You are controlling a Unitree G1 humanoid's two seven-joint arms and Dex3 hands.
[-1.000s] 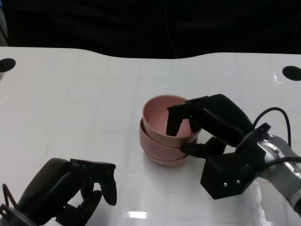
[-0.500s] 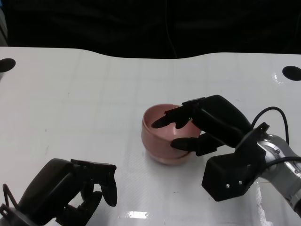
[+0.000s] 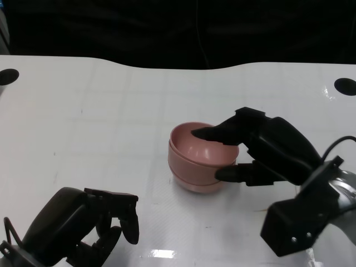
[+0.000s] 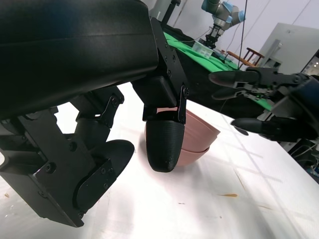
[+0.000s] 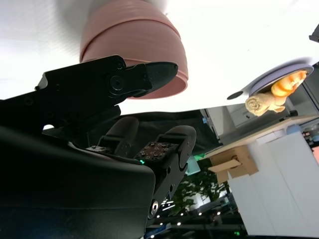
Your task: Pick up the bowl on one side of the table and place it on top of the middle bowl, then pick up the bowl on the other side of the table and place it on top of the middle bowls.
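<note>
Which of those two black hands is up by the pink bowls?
The right hand: its fingers reach over the stacked pink bowls. The left hand sits apart, near the table's front edge.

Table point(image 3: 111, 100): glossy white top, faint grid lines, round black hole point(image 3: 345, 85) near each far corner.
Backdrop: black beyond the table's far edge.
Room, left wrist view: green surface point(image 4: 199, 50), wooden chair point(image 4: 247, 54), pale blue robot arm point(image 4: 223, 10), grey cabinet point(image 4: 294, 40).
Light: bright glare on the near tabletop.
</note>
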